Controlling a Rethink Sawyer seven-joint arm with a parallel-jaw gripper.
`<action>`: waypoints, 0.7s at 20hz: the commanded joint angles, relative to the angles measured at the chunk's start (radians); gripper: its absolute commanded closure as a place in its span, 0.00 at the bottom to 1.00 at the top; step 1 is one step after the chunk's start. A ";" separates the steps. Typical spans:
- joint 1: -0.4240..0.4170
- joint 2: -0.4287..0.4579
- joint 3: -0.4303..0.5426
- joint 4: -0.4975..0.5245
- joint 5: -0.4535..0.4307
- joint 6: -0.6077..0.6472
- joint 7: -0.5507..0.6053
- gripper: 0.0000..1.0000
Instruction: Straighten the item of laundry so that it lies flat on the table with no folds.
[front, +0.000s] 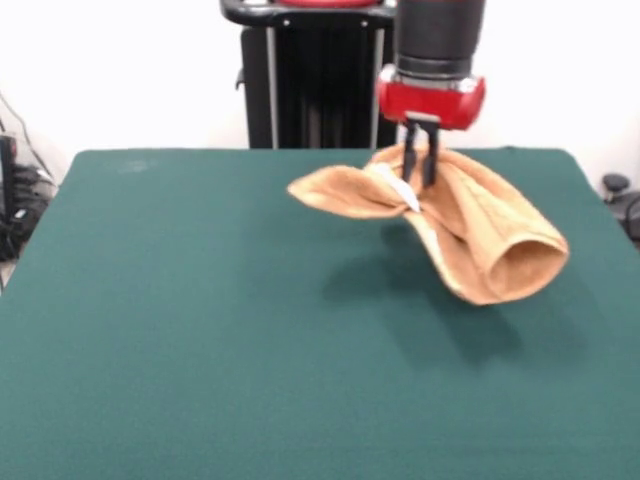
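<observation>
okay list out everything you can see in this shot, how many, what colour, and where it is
towel: one, orange-tan, hanging from the gripper above the right half of the table, draped and curled, casting a shadow below
tag: one, white, on the towel's edge near the gripper
table: one, dark green top, filling most of the view
cables: dark, at the left edge beside the table
pedestal: one, black, behind the table
gripper: one, red and black, shut on the towel

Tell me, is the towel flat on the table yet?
Not yet. Done: the gripper has the towel pinched between its fingers. In hand: the towel hangs lifted, its shadow on the table below, one end curled into a tube. Left: lay it down and smooth every fold.
</observation>
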 joint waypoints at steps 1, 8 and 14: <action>0.060 0.080 -0.050 -0.078 0.111 -0.015 -0.021 1.00; 0.073 0.146 -0.065 -0.088 0.193 0.058 -0.071 1.00; 0.072 0.154 -0.079 -0.085 0.157 0.061 -0.061 0.00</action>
